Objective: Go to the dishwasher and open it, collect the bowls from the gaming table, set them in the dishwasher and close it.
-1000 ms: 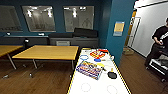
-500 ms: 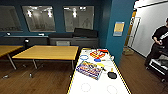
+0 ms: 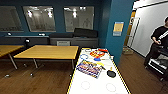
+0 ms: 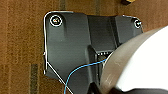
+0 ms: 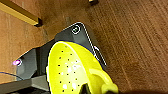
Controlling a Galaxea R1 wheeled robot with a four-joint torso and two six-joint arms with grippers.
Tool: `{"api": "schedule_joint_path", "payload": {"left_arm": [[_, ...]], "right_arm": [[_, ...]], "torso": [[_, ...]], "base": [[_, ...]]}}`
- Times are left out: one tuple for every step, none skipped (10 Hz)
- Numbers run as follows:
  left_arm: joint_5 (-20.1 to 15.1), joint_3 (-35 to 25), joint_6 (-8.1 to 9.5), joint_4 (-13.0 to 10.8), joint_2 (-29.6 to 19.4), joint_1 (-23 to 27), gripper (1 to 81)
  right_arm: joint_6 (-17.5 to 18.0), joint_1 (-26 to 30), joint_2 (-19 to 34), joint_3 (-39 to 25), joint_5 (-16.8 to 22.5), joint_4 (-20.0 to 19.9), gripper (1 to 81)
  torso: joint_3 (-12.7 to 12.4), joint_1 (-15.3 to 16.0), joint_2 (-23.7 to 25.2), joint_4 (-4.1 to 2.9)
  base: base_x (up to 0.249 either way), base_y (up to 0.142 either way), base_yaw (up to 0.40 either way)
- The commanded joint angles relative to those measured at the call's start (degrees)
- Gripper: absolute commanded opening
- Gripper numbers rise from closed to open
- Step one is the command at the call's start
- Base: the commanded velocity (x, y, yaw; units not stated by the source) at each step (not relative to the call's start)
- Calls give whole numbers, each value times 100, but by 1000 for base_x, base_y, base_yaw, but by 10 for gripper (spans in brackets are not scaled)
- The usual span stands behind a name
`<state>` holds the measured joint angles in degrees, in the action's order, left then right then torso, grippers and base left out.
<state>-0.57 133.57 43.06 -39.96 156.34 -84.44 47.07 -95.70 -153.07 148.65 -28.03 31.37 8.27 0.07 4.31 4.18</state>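
Observation:
A white bowl (image 4: 140, 60) fills the near side of the left wrist view, hanging above brown carpet, and my left gripper (image 4: 96, 86) is shut on its rim. In the right wrist view a yellow bowl (image 5: 70, 70) with small holes hangs above the wooden floor, with my right gripper (image 5: 85, 88) shut on its edge. The dishwasher is out of view.
A white-topped table (image 3: 100, 86) with a yellow edge stands straight ahead, carrying a colourful box (image 3: 90, 68), rings and a black paddle (image 3: 111, 73). Wooden tables (image 3: 47, 52) stand to the left. A blue pillar (image 3: 117, 30) rises ahead, and a person (image 3: 158, 42) stands at the far right.

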Motion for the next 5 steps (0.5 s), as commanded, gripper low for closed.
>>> {"api": "schedule_joint_path", "payload": {"left_arm": [[-154,-24,-52,-82,-112,283,10],[-162,-24,-52,-117,-85,266,10],[-154,28,-52,-126,-59,239,10],[-154,125,-52,-126,11,204,10],[-154,325,-52,-187,142,169,10]], "right_arm": [[22,151,160,75,157,71,10],[22,151,142,75,157,80,10],[21,151,124,75,157,97,10],[22,151,107,84,157,194,10],[13,151,98,110,175,212,10]], "torso": [[0,0,0,0],[0,0,0,0],[0,2,0,0],[0,0,0,0],[-2,-2,2,0]], "base": [[-82,0,0],[-98,0,0],[-103,0,0],[-104,0,0],[-104,0,0]]}}
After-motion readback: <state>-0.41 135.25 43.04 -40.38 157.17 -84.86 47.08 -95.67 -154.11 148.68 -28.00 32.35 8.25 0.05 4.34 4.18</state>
